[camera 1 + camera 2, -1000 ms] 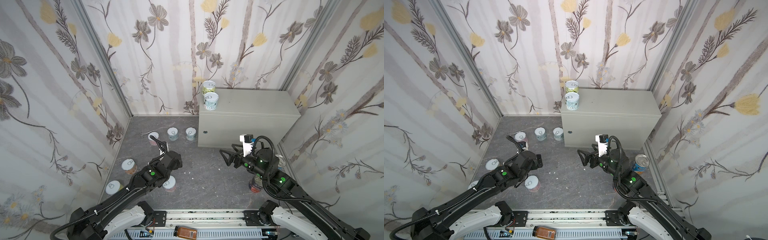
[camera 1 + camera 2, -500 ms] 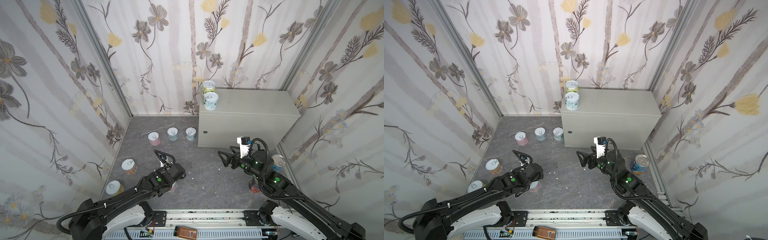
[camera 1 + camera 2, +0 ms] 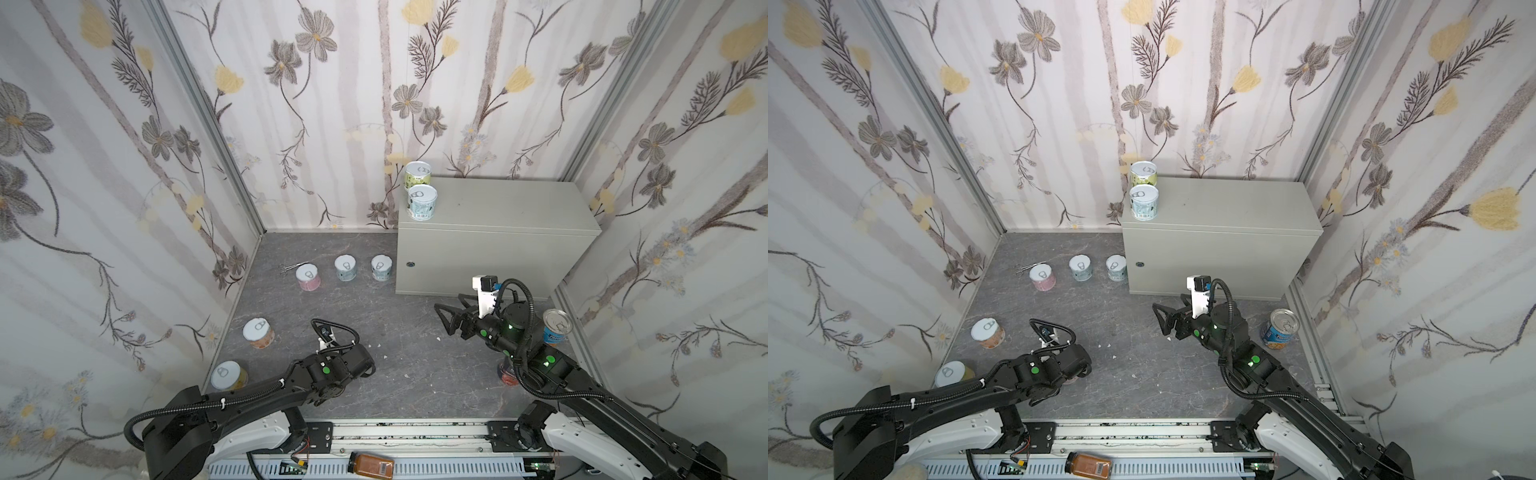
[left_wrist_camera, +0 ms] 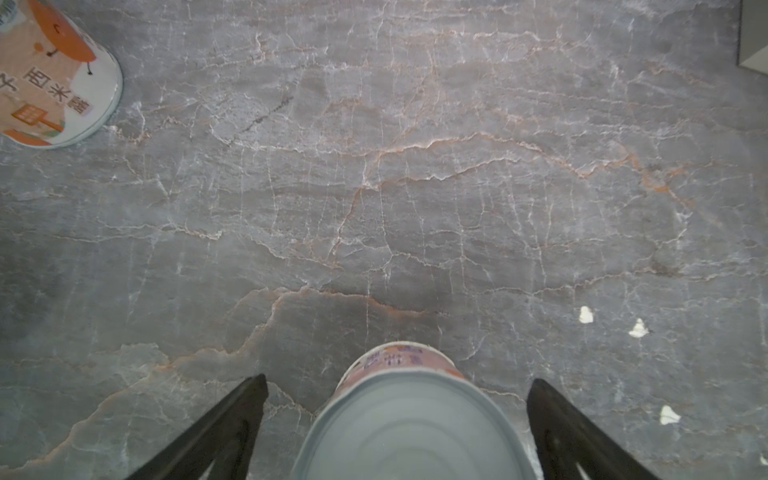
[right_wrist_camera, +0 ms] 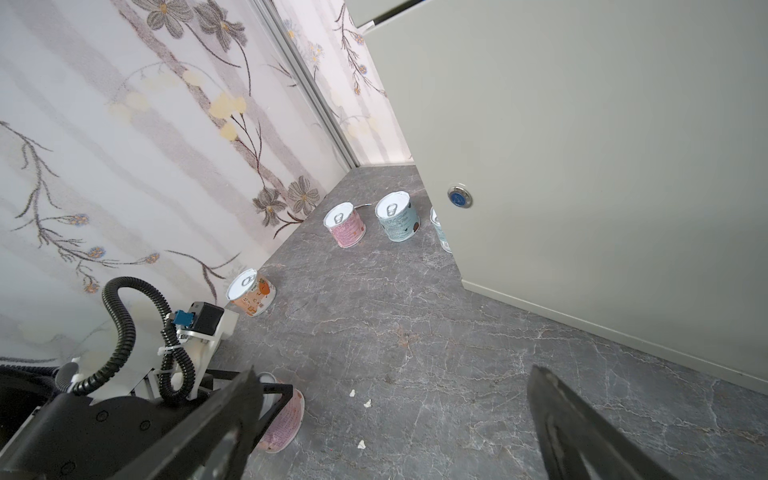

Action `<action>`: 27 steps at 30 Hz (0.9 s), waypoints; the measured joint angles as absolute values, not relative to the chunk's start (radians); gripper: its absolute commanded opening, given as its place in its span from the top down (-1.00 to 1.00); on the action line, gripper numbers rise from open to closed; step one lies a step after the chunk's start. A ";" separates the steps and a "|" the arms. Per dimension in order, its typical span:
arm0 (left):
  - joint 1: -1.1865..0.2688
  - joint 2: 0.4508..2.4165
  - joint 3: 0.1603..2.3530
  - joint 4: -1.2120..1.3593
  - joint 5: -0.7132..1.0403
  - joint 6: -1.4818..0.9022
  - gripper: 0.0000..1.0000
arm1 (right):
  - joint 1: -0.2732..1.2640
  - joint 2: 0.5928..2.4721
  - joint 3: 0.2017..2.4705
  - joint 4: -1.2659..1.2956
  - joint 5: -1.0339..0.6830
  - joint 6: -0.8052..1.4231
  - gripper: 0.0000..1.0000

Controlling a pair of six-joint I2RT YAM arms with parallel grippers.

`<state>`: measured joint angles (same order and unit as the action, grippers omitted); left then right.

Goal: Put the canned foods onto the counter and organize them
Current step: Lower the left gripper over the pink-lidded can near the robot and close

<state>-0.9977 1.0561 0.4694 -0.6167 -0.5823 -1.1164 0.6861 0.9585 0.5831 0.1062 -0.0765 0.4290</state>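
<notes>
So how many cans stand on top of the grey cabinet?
2. A yellow-green can at the back left corner of the cabinet top, and a pale blue can just in front of it. The top is fully visible.

Left hand [image 4: 398,379] and right hand [image 3: 444,319], both spread wide.

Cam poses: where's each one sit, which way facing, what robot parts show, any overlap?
Top views: high over the arm bases, looking down at the floor, cabinet, left arm and right arm.
Left wrist: above the left gripper, facing down; its open fingers straddle a pink can.
Right wrist: behind the right gripper, facing across the floor to the cabinet front; open fingers show, plus the left arm.
Shared: both wrist views show that pink can and the orange can.
</notes>
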 measured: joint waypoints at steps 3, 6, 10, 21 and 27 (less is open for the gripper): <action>-1.014 1.077 0.461 -0.612 -0.583 -1.135 -0.95 | 0.686 0.970 0.583 0.110 -0.078 0.429 -0.99; -1.021 1.097 0.449 -0.593 -0.586 -1.149 -0.84 | 0.686 0.978 0.583 0.110 -0.080 0.429 -0.99; -1.025 1.103 0.430 -0.548 -0.600 -1.151 -0.69 | 0.686 0.980 0.588 0.112 -0.080 0.429 -0.99; -1.029 1.186 0.450 -0.423 -0.609 -1.079 -0.42 | 0.686 0.981 0.603 0.108 -0.080 0.429 -0.99; -1.034 1.254 0.502 -0.354 -0.606 -1.021 -0.36 | 0.686 0.976 0.610 0.101 -0.080 0.428 -0.99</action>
